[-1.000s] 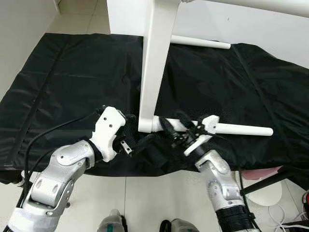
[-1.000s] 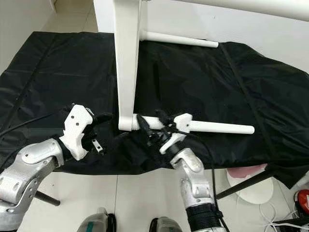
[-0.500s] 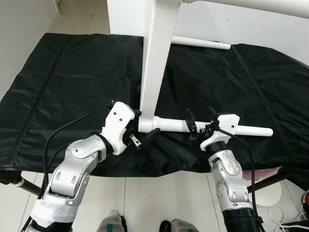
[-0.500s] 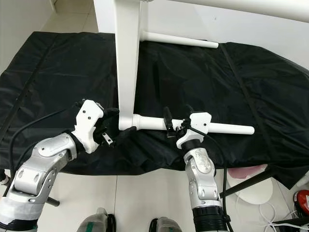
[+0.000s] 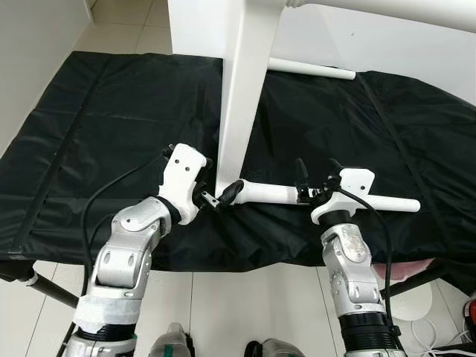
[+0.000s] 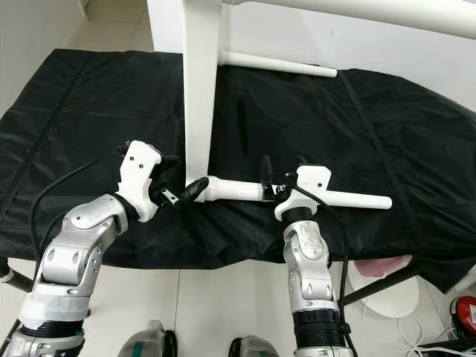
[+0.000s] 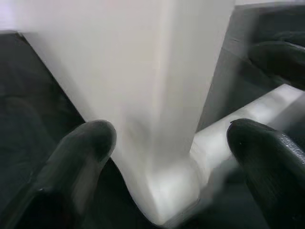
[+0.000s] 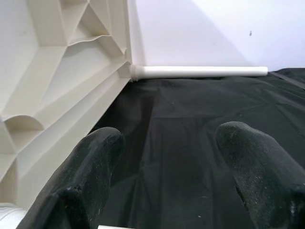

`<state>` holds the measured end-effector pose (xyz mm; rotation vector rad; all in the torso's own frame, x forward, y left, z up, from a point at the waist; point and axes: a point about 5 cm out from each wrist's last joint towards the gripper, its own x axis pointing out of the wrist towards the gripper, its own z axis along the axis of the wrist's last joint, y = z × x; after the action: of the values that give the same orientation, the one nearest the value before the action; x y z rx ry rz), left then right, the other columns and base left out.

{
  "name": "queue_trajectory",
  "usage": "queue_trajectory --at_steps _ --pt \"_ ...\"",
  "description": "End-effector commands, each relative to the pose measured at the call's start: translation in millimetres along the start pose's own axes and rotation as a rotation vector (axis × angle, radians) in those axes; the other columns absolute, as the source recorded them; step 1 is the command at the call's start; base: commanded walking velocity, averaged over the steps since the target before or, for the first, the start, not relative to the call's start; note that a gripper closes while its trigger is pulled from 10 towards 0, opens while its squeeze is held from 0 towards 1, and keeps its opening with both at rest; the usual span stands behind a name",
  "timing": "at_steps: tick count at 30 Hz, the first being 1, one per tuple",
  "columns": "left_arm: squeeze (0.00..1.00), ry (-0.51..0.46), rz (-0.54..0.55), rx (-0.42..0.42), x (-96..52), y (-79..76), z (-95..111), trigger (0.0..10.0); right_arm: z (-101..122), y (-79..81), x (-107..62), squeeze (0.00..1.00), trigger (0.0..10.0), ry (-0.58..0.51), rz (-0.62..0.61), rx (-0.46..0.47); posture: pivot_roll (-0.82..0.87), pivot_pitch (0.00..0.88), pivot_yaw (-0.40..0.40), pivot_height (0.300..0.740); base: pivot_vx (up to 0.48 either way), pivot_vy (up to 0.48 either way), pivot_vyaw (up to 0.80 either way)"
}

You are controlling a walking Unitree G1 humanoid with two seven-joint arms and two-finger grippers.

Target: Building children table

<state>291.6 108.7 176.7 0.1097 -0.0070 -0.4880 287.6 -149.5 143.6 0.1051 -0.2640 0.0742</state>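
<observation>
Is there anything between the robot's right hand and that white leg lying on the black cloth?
Nothing visible. The right gripper hangs directly over the near leg, jaws open, with no object between them. The left gripper sits at the leg's joint with the tabletop, jaws open around that corner. Around them lies the black cloth.

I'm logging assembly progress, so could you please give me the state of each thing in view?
Table top: standing on edge on the cloth.
Near leg: horizontal, joined to the top's corner.
Far leg: horizontal, attached.
Left gripper: open, at the corner joint.
Right gripper: open, over the near leg.
Black cloth: spread flat.
</observation>
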Motion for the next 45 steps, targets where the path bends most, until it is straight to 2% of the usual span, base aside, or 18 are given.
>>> queue_trajectory --at_steps 1,4,5,7,12,18,27,32,40,45 --pt "0.0 0.028 0.276 0.001 -1.7 17.2 -4 10.0 -4 -0.3 0.0 0.0 10.0 0.025 -0.004 -0.008 0.08 0.006 -0.069 0.74 0.0 0.0 0.0" --pt "0.0 0.028 0.277 0.002 -1.4 17.0 -4 10.0 -4 -0.2 0.1 0.0 10.0 0.025 -0.005 -0.01 0.08 0.006 -0.069 0.74 0.0 0.0 0.0" --pt "0.0 -0.01 0.225 0.004 -0.3 8.3 -1 10.0 -5 0.6 0.9 0.0 10.0 0.029 -0.008 -0.033 0.08 0.002 -0.064 0.74 0.0 0.0 0.0" --pt "0.0 -0.03 0.196 0.02 -1.5 5.1 0 10.0 -5 0.7 1.2 0.0 10.0 0.027 -0.01 -0.066 0.08 0.003 -0.062 0.74 0.0 0.0 0.0" --pt "0.0 -0.044 0.164 0.053 -5.3 6.4 -2 10.0 -5 0.4 1.7 0.0 10.0 0.03 0.004 -0.12 0.08 0.009 -0.059 0.74 0.0 0.0 0.0" --pt "0.0 -0.047 0.173 0.055 -6.2 7.1 -1 10.0 -5 -1.8 1.9 0.0 10.0 0.033 0.018 -0.123 0.08 0.018 -0.058 0.74 0.0 0.0 0.0" --pt "0.0 -0.094 0.031 0.059 -13.0 -8.4 1 10.0 -6 -3.7 0.8 0.0 10.0 0.039 0.031 -0.135 0.09 0.027 -0.063 0.74 0.0 0.0 0.0" --pt "0.0 -0.101 0.006 0.063 -13.9 -10.3 1 10.0 -6 -4.2 0.9 0.0 10.0 0.042 0.037 -0.137 0.09 0.03 -0.066 0.74 0.0 0.0 0.0" --pt "0.0 -0.103 -0.018 0.064 -12.2 -13.9 2 10.0 -7 -4.2 2.3 0.0 10.0 0.044 0.041 -0.138 0.09 0.031 -0.064 0.74 0.0 0.0 0.0" --pt "0.0 -0.102 -0.023 0.054 2.5 -24.6 4 10.0 -6 -3.8 3.7 0.0 10.0 0.041 0.03 -0.138 0.08 0.03 -0.058 0.74 0.0 0.0 0.0"
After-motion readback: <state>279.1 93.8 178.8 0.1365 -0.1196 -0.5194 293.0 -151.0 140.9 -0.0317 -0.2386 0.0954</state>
